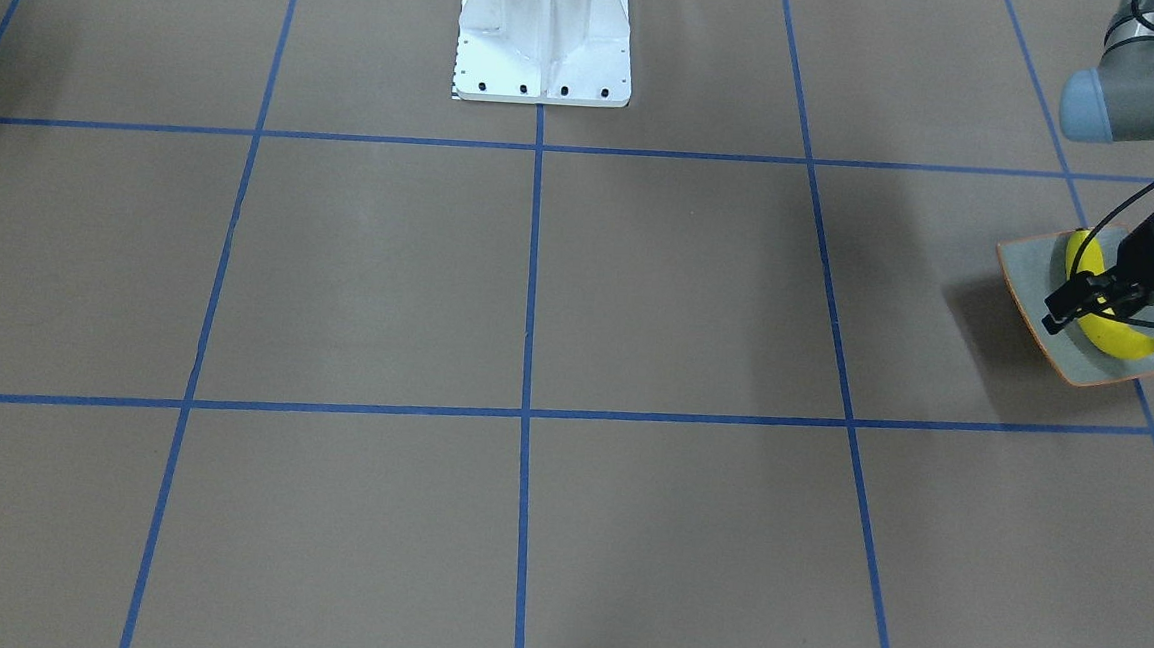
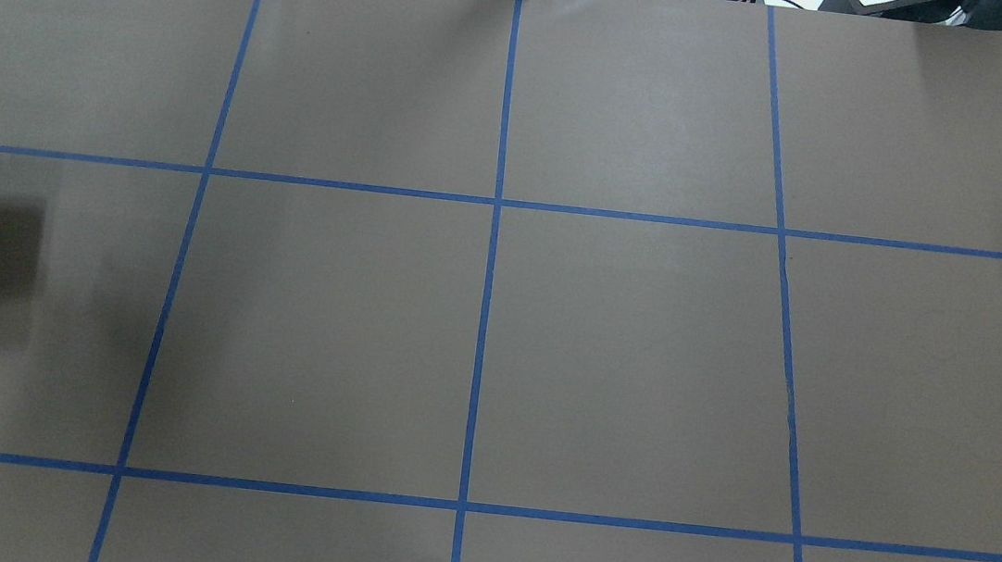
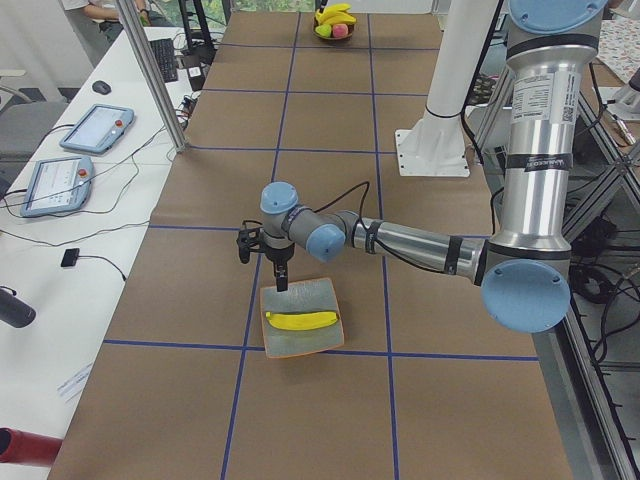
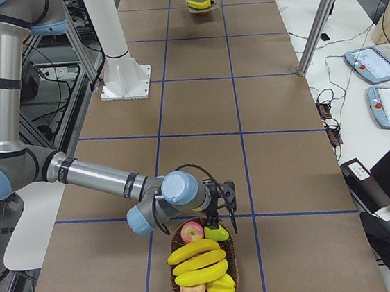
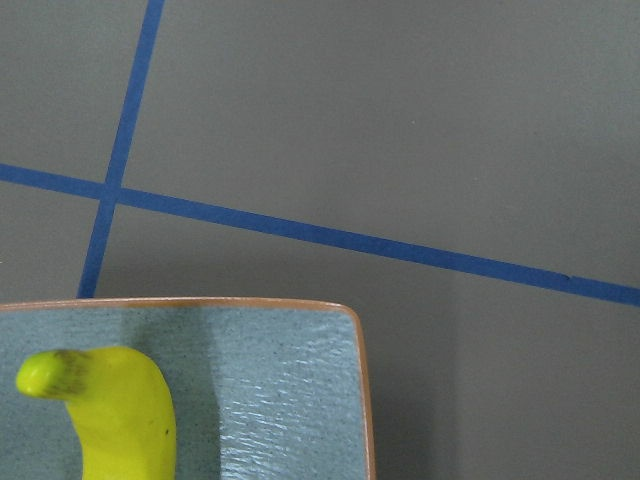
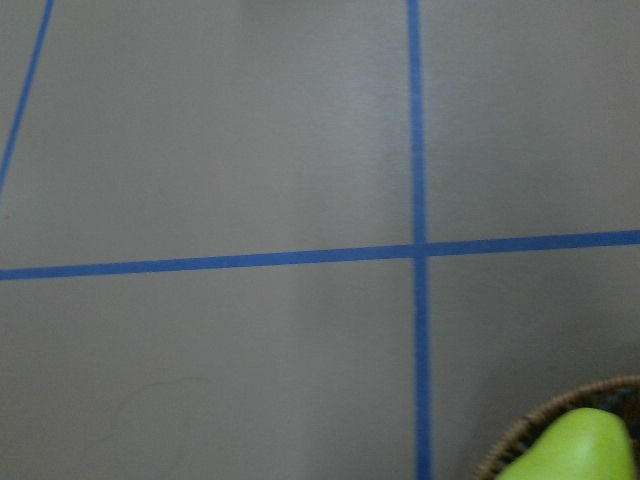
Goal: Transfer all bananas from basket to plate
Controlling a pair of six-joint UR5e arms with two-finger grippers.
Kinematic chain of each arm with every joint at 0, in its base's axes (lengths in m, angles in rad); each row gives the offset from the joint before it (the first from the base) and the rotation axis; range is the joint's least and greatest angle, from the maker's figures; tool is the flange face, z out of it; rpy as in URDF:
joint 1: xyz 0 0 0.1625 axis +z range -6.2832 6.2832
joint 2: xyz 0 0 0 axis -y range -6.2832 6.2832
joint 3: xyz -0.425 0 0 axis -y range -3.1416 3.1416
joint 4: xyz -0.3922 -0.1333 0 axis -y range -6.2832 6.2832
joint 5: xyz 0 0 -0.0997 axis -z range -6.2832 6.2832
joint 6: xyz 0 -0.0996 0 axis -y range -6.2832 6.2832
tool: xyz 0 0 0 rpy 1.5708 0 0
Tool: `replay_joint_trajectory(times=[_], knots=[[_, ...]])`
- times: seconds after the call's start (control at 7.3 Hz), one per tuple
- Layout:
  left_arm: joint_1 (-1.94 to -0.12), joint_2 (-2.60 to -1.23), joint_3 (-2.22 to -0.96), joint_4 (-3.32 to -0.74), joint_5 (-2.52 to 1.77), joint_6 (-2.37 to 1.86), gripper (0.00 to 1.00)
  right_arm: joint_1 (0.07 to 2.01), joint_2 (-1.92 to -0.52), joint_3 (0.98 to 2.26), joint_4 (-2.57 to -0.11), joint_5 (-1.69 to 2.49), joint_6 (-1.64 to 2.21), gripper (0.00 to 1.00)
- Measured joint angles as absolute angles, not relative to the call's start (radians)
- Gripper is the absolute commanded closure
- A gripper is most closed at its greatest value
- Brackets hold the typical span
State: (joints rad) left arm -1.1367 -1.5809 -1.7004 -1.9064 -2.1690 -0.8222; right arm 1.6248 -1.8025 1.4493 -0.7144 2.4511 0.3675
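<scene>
Pincer watch: caught left pincer (image 1: pixel 1069 309) hanging just over banana (image 1: pixel 1122 340) on plate (image 1: pixel 1031 272), gap wide open; right pincer (image 4: pixel 223 225) above basket (image 4: pixel 174 282), likewise. Looked glossy, yellow, dark-tipped.

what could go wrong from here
1. The left tool hangs low over the plate, near the banana; a careless retreat could knock either.
2. The right tool sits by the green pear at the basket rim, not over the bananas; it might snag wicker or grab wrong fruit.
</scene>
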Motion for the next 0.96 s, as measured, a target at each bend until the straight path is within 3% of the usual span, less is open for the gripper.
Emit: replay_joint_trajectory(times=[0.27, 0.96], knots=[[-1.136, -1.587, -1.689, -1.906, -2.169, -0.823, 0.01, 1.755, -1.806, 1.356, -0.814, 2.492, 0.149, 0.0], [-1.12, -1.592, -1.686, -1.913, -2.168, -0.869, 0.01, 1.884, -1.801, 1.315, -1.182, 2.488, -0.36, 0.0]])
